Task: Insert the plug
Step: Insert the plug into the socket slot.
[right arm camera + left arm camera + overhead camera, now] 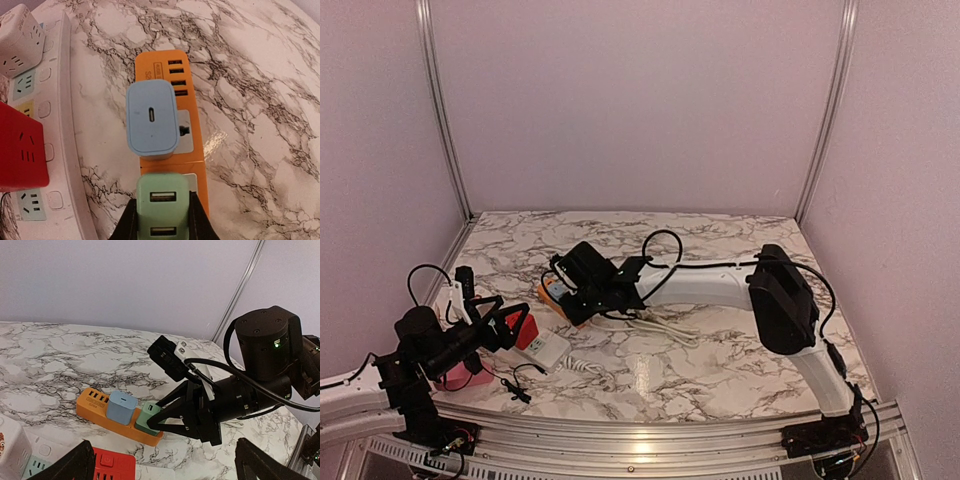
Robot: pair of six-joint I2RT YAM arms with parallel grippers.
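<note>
A mint-green plug (pixel 162 205) with two USB ports stands on the end socket of the orange power strip (pixel 165 67). My right gripper (pixel 162 217) is shut on it, one black finger on each side. I cannot tell how deep its pins sit. From the left wrist view the green plug (pixel 148 415) leans slightly on the orange strip (pixel 92 405), held by the right gripper (pixel 152 416). A blue charger (pixel 151 119) fills the neighbouring socket. My left gripper (pixel 167 470) is open and empty, raised at the table's left (pixel 510 325), apart from the strip (pixel 552 293).
A long white power strip (pixel 65 100) lies left of the orange one, carrying a red cube adapter (pixel 20 145) and a white cube adapter (pixel 17 40). White cable (pixel 660 328) trails across the marble table (pixel 720 370). Walls close in on three sides.
</note>
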